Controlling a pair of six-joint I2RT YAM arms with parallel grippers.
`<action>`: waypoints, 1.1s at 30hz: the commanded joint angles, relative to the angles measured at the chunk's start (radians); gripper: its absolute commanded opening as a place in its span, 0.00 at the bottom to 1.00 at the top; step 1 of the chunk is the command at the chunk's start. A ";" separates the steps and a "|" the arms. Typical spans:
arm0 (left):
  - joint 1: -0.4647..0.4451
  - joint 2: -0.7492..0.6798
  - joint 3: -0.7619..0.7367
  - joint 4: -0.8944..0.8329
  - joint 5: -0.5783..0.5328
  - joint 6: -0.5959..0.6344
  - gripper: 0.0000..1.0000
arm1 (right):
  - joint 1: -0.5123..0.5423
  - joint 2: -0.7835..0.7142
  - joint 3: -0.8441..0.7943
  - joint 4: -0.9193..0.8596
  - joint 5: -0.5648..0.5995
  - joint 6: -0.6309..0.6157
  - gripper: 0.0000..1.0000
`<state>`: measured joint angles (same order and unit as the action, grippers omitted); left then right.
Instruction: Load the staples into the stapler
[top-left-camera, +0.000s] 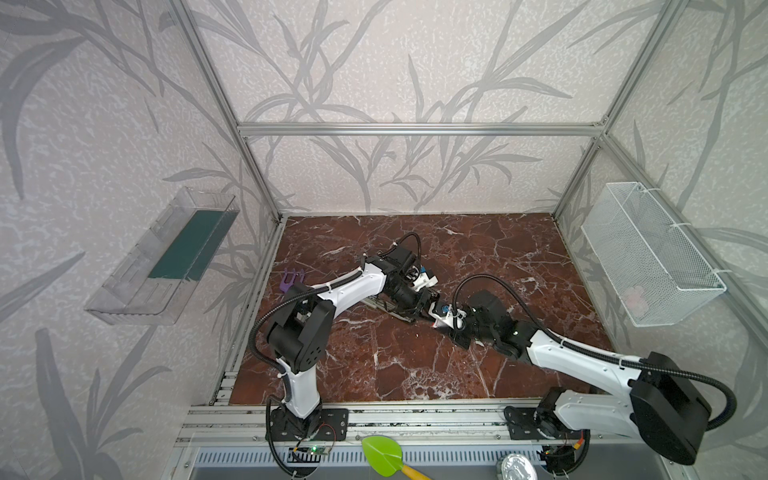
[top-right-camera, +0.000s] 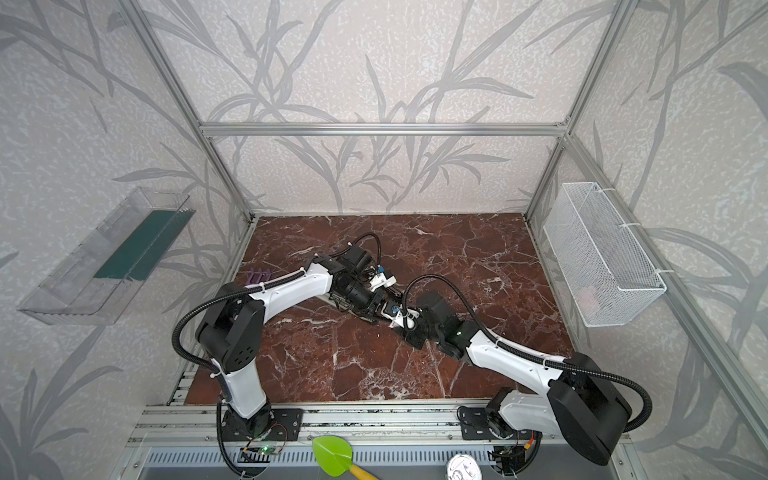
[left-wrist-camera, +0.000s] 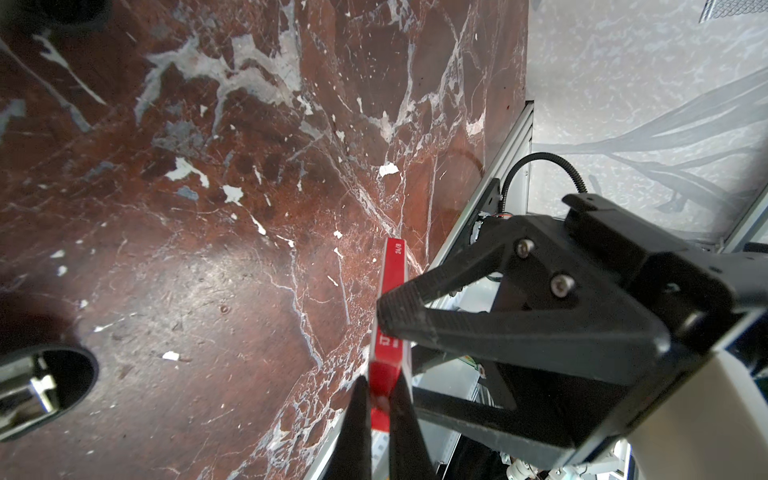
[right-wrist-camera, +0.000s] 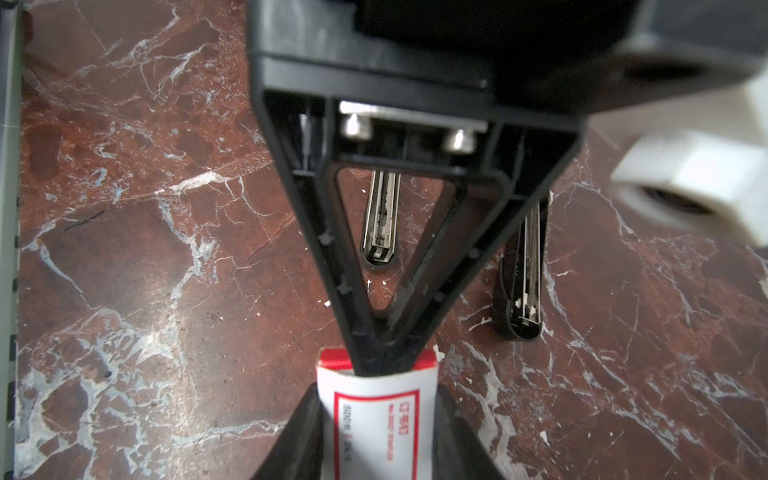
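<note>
The staples (right-wrist-camera: 374, 428), a small white box with a red label, hang above the table between both grippers. My right gripper (right-wrist-camera: 376, 392) is shut on the box across its width, one finger on each long side. My left gripper (left-wrist-camera: 382, 399) is shut on the box's red end (left-wrist-camera: 384, 374), reaching in from the opposite side (right-wrist-camera: 382, 353). In both top views the two grippers meet mid-table (top-left-camera: 435, 316) (top-right-camera: 395, 318), and the box is almost hidden there. The stapler (top-left-camera: 386, 306) lies open on the marble under my left arm. Its two metal channels (right-wrist-camera: 380, 224) (right-wrist-camera: 521, 286) show beyond the box.
A purple clip (top-left-camera: 293, 279) lies near the table's left edge. A clear bin (top-left-camera: 166, 257) hangs on the left wall and a white wire basket (top-left-camera: 648, 253) on the right wall. A green scoop (top-left-camera: 382, 455) and a metal lid (top-left-camera: 517, 467) sit below the front rail.
</note>
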<state>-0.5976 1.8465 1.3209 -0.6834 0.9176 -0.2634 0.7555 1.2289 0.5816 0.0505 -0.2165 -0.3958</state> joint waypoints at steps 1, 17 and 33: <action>-0.002 0.028 0.014 -0.051 -0.081 0.007 0.00 | 0.010 0.002 0.065 0.024 0.011 -0.021 0.37; 0.002 0.030 0.016 -0.090 -0.167 0.033 0.00 | 0.019 0.064 0.107 -0.088 0.063 -0.051 0.36; 0.021 0.010 -0.014 -0.089 -0.166 0.040 0.00 | 0.019 0.096 0.122 -0.130 0.122 -0.064 0.38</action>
<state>-0.5972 1.8568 1.3327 -0.7200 0.8242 -0.2466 0.7765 1.3251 0.6735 -0.0498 -0.1398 -0.4484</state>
